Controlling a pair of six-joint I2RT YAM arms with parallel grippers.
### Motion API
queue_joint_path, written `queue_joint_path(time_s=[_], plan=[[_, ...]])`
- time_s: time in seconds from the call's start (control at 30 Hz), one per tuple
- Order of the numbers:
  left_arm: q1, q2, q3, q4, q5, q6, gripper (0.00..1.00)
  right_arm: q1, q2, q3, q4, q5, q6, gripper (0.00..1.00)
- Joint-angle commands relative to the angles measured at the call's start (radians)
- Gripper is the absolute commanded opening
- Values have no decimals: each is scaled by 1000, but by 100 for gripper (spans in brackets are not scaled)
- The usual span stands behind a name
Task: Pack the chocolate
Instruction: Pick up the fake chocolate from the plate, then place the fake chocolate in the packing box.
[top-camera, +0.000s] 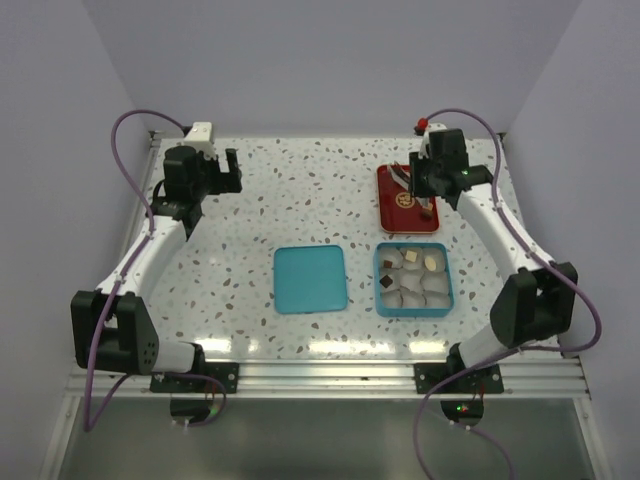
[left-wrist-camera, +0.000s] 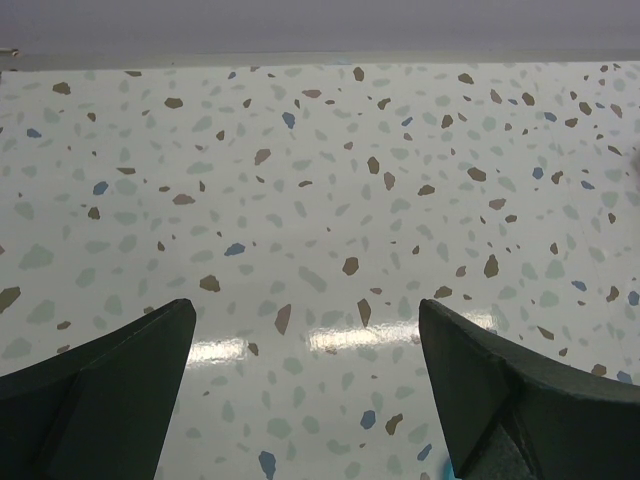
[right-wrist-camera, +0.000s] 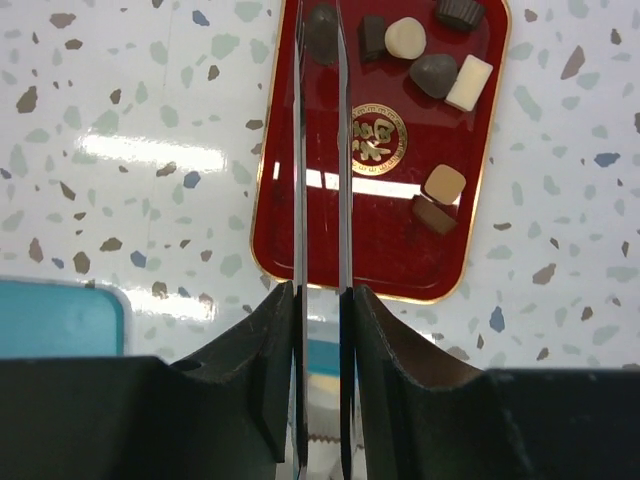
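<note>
Several pieces of chocolate, dark, light brown and cream, lie on the red tray, which stands at the back right. My right gripper is shut on a pair of metal tongs. The tong tips sit on either side of a dark round piece at the tray's end. The teal box in front of the tray holds crinkled paper cups and four pieces, two of them dark. My left gripper hangs open over bare table at the back left.
The teal lid lies flat in the middle of the table, left of the box. A gold emblem marks the tray's centre. White walls close in the speckled table at the back and sides.
</note>
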Motion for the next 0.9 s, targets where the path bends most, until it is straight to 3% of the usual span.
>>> queue_joint_path(time_s=[0.0, 0.17, 0.43, 0.87], plan=[[-6, -12, 40, 4, 3, 4, 100, -1, -123, -10, -65, -5, 4, 23], [-6, -11, 40, 10, 8, 3, 100, 22, -265, -47, -151, 35, 25, 23], [-6, 5, 38, 21, 29, -7, 100, 24, -419, 29, -433, 38, 67, 23], [-6, 3, 35, 27, 46, -17, 100, 24, -492, 138, -735, 27, 65, 23]])
